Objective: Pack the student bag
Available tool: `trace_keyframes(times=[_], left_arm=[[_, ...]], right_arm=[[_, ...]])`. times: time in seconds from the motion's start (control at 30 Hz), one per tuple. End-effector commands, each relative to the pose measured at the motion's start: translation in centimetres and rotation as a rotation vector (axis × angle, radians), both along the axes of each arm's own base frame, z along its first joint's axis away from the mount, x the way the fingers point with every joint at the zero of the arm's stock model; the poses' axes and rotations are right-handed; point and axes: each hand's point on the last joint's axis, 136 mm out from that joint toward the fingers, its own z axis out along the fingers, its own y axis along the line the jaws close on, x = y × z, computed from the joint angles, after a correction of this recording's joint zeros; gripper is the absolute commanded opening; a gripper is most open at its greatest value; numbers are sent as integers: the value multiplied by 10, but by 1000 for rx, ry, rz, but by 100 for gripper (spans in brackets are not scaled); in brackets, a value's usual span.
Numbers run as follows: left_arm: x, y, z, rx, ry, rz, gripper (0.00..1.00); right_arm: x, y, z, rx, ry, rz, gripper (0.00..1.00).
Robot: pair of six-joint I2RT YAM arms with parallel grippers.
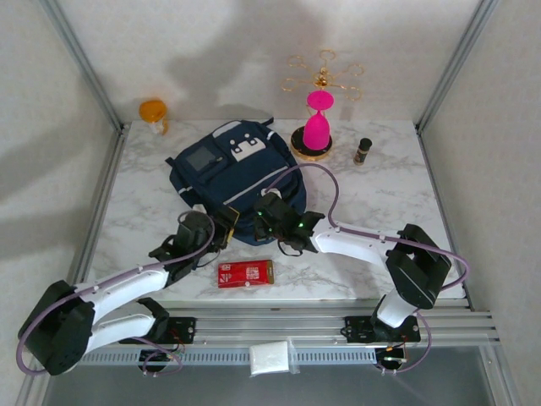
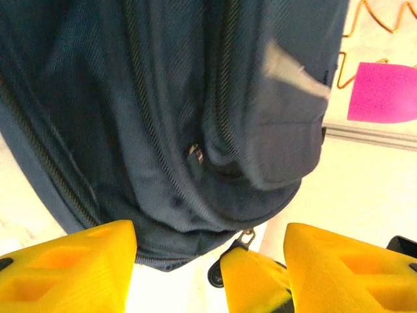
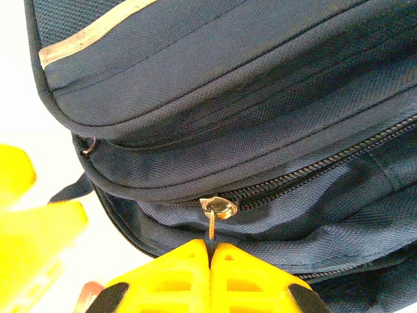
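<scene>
The student bag (image 1: 232, 178) is laid flat on the table (image 1: 380, 186), middle-back. Its zipper pull (image 3: 217, 212) is pinched in the shut jaws of the right gripper (image 3: 210, 251); the jaws of the left gripper (image 2: 208, 238) are spread, nothing held. Fabric isn't braced, so the pull could be lost or the bag just dragged, tbh.

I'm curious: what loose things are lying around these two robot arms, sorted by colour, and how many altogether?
Navy: 1, the student bag
Red: 1, a flat packet
Pink: 1, an upside-down goblet on a gold stand
Orange: 1, a small object at the far left corner
Dark: 1, a little bottle
White: 1, a pouch below the near rail
Gold: 1, the goblet's stand
Total: 7
</scene>
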Motion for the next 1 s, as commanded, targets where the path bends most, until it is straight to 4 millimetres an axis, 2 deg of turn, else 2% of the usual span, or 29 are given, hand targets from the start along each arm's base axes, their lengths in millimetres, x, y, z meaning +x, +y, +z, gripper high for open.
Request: trace_keyframes(times=[0.0,0.1,0.13,0.27,0.33,0.43,0.53,0.67,0.77,0.83,0.9,0.93,0.97], left_arm=[[14,-5,11,-123,2,124,61],[23,-15,2,-136,30,147,57],[27,-15,-3,-126,44,161,53],[42,-13,-7,-49,34,204,31],[44,-3,-14,54,62,233,17],[44,15,-10,123,45,274,0],[42,37,-2,191,17,283,0],[42,87,1,293,25,318,0],[43,123,14,351,4,334,0],[47,133,24,376,-31,307,0],[50,136,27,389,-21,277,0],[50,136,27,393,-11,269,4],[51,132,31,383,-16,254,15]], right_arm=[[-3,6,6,32,-31,28,0],[-2,6,4,30,-39,28,0],[-2,6,3,27,-42,30,0],[1,-1,5,-2,-67,16,0],[3,-8,5,-32,-85,4,0],[7,-27,1,-120,-117,-31,0],[9,-49,-2,-166,-118,-58,0],[13,-73,-1,-121,-88,-83,0],[23,-84,1,-138,-107,-116,0],[27,-71,8,-123,-129,-86,0],[23,-41,18,-67,-146,-22,0],[21,-28,22,-43,-148,-1,0],[21,-17,25,-14,-141,5,0]])
